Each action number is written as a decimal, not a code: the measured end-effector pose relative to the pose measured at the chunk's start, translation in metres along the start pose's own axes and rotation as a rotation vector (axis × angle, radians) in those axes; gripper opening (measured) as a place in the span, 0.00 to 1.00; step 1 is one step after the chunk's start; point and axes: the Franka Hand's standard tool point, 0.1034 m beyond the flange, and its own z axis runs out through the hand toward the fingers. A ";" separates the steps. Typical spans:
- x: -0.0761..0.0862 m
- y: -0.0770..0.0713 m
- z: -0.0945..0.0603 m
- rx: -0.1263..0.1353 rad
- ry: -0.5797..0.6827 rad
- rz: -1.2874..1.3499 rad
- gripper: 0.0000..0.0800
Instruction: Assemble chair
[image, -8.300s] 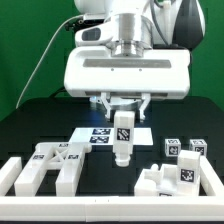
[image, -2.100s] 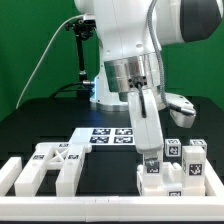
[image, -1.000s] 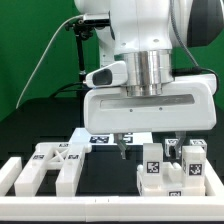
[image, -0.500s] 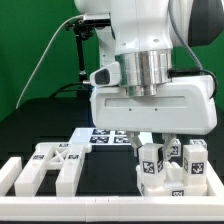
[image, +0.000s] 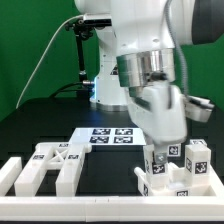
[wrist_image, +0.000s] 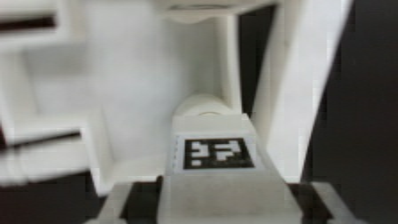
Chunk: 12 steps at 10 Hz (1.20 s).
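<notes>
My gripper (image: 160, 138) is shut on a white bar (image: 160, 160) of the chair and holds it nearly upright, its lower end at the white chair parts (image: 190, 178) on the exterior view's right. The bar carries a black-and-white tag. In the wrist view the bar (wrist_image: 217, 140) runs out from between my fingers (wrist_image: 134, 203), tag facing the camera, over a white panel (wrist_image: 125, 90). My gripper (wrist_image: 222, 208) grips the bar's near end. Whether the bar touches the parts below cannot be told.
More tagged white chair parts (image: 52, 165) lie at the exterior view's left. The marker board (image: 110, 137) lies in the middle behind them. Plain white border rails (image: 10, 178) edge the work area at the front and left. A tagged block (image: 198, 158) stands at the right.
The hand has swung from square-on to tilted. The bar, earlier held over the middle, now is held nearly upright at the right-hand parts.
</notes>
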 end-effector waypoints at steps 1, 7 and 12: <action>0.000 0.000 0.000 0.000 0.000 -0.029 0.40; -0.009 0.003 0.002 -0.023 0.007 -0.791 0.80; -0.004 -0.002 0.005 -0.041 0.050 -1.365 0.81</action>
